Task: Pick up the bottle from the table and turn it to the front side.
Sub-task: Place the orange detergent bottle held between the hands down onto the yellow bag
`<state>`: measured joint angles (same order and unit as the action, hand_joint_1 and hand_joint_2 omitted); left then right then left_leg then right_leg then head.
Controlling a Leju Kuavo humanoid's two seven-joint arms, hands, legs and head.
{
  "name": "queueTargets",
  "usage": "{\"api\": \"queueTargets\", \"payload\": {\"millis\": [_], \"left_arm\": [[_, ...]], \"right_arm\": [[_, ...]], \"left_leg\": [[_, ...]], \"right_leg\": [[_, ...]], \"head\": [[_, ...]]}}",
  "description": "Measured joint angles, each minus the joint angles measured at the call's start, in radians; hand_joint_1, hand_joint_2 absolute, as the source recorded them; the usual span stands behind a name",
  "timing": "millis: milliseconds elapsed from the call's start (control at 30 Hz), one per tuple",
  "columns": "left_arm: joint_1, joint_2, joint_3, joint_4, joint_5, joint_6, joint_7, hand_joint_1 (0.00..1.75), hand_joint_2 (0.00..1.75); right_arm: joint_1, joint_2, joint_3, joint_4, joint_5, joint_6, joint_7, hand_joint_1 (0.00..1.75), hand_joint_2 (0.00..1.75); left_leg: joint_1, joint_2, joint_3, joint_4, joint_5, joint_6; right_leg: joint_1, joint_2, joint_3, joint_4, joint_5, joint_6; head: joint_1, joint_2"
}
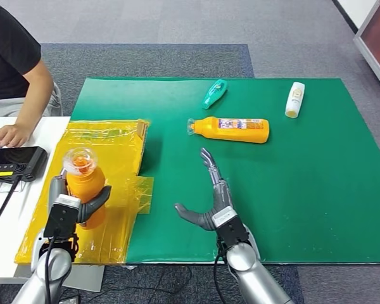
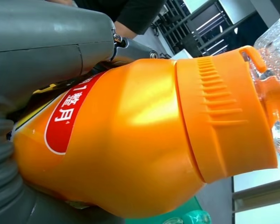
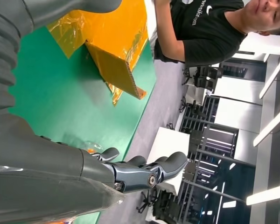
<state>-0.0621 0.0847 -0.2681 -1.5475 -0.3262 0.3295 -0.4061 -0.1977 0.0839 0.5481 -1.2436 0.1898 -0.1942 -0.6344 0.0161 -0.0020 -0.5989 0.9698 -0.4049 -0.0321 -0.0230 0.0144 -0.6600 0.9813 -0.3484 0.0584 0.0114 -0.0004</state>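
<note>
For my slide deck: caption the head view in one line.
Left hand grips an upright orange bottle while the open right hand hovers over the green mat.

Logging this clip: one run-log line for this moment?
left hand: grips upright orange bottle | right hand: open above green mat | long orange bottle: lying

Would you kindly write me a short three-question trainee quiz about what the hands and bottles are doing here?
1. True or false: the left hand holds an upright orange bottle.
2. How does the long orange bottle on the green mat sit? A) standing B) lying on its side C) held by the right hand
3. Fill in: the right hand hovers over the mat with its fingers ____.

Key: 1 true; 2 B; 3 spread apart, holding nothing.
</note>
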Motion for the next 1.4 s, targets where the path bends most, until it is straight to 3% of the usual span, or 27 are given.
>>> {"api": "queueTargets", "payload": {"millis": [867, 1400], "left_arm": [[-0.017, -0.017, -0.018, 0.091, -0.132, -0.029, 0.039, 1.75, 1.75], [-0.031, 0.009, -0.001, 0.100, -0.270, -0.047, 0.116, 1.75, 1.75]], "right_arm": [[0.009, 0.001, -0.009, -0.004, 0.015, -0.003, 0.000, 0.00, 1.75], [0.035, 0.003, -0.053, -0.018, 0.025, 0.004, 0.000, 0.00, 1.75]], "left_leg": [[0.000, 0.000, 0.001, 0.000, 0.000, 0.000], [0.000, 0.000, 0.003, 0.000, 0.002, -0.003]], "right_leg": [[0.000, 0.000, 0.001, 0.000, 0.000, -0.001], [0.000, 0.000, 0.002, 0.000, 0.003, -0.004]], "head": [[0.000, 0.000], [0.000, 0.000]]}}
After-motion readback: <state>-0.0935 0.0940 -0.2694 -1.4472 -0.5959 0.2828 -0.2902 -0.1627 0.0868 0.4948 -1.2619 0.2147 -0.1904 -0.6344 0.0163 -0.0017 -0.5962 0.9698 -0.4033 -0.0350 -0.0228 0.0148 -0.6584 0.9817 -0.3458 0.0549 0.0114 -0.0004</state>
